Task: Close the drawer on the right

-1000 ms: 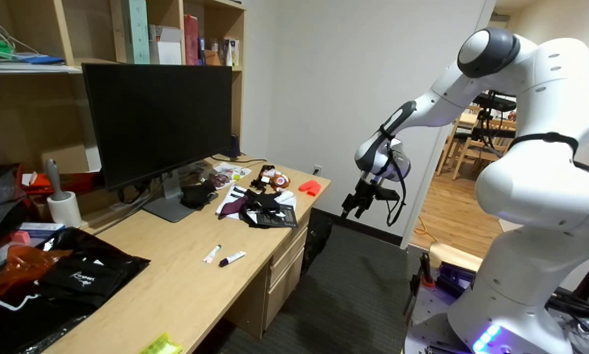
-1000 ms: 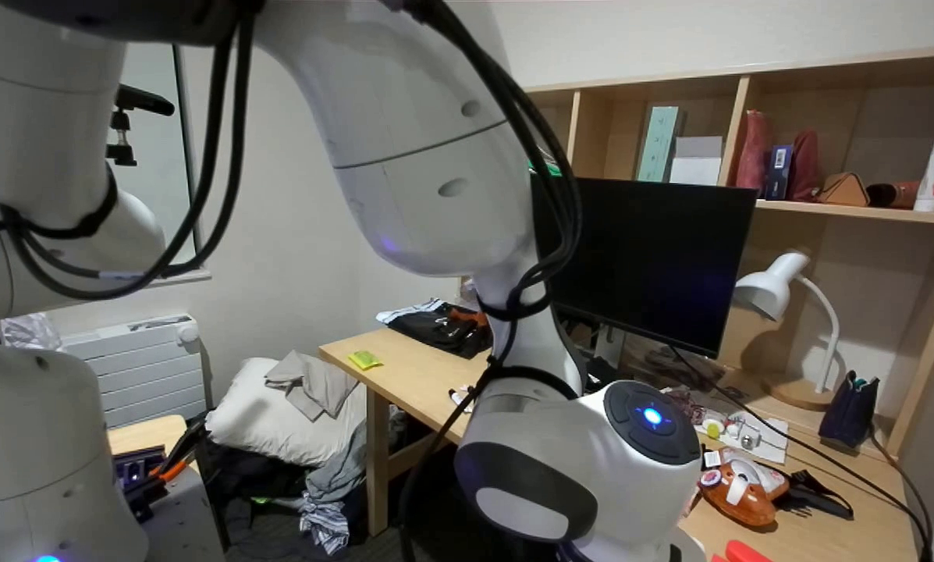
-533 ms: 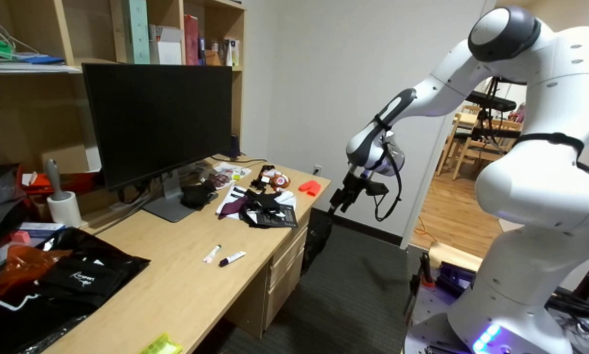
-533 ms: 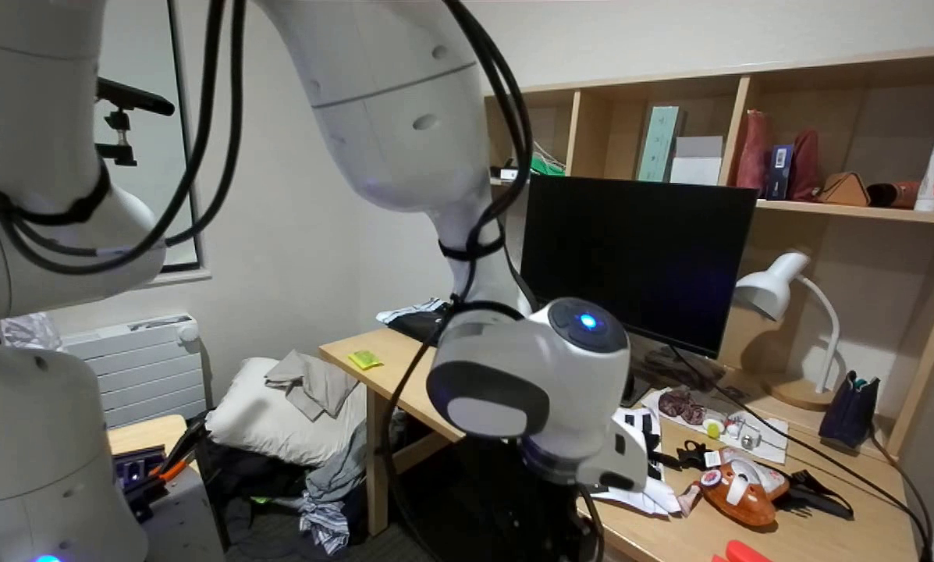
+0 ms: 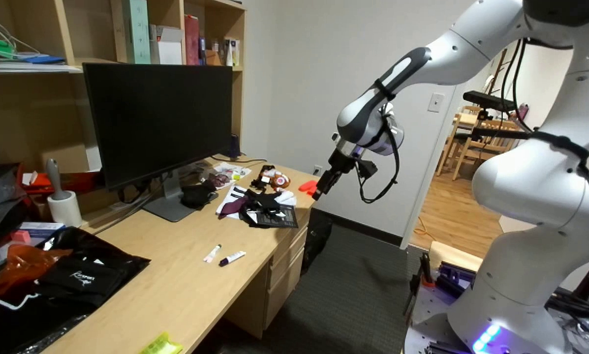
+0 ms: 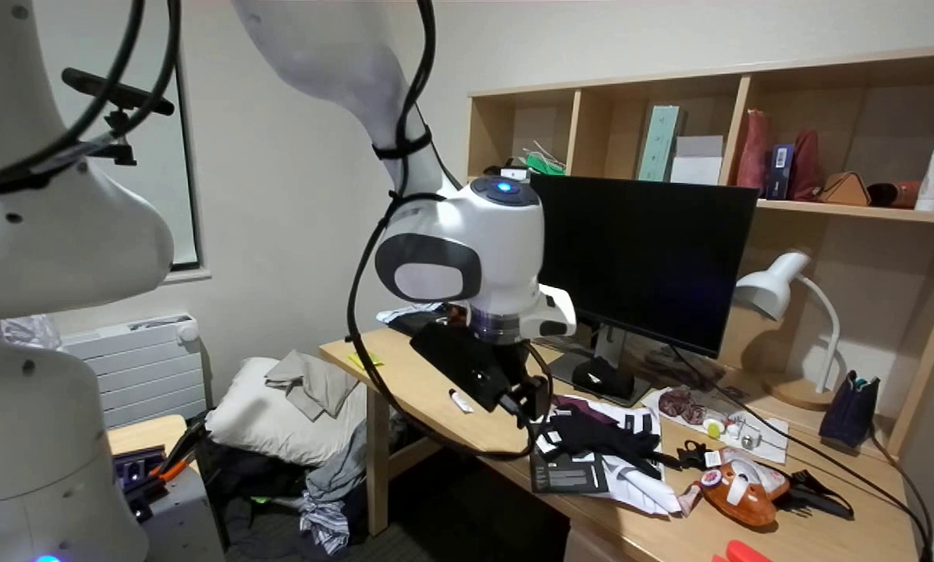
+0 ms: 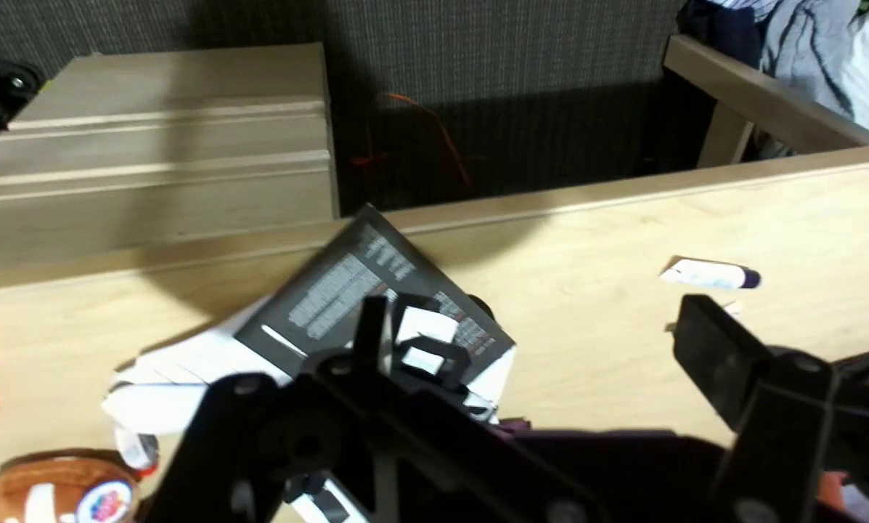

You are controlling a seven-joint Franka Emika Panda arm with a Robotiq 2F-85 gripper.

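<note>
The wide, shallow drawer does not show clearly in any view; it is hidden or out of view. The pedestal cabinet [image 5: 285, 287] under the desk's far end shows its narrower wood fronts, and they also show in the wrist view [image 7: 245, 142]. They look flush. My gripper [image 5: 320, 191] hangs tilted downward near the desk's front edge, above the cabinet's height. In an exterior view it [image 6: 530, 406] overlaps the items on the desk. In the wrist view the gripper [image 7: 539, 341] stands open with its fingers wide apart and nothing between them.
The desk top [image 5: 176, 275] holds a monitor [image 5: 161, 123], dark clothing on a black-and-white package [image 5: 279, 216], a brown plush item [image 5: 277, 179], red objects [image 5: 307, 186], two small tubes [image 5: 232, 258] and a black bag [image 5: 77, 280]. A white lamp [image 6: 771, 285] stands behind.
The arm has lifted, and the gripper has moved up and toward the desk, from over the floor to the desk's front edge. The desk items have not moved.
</note>
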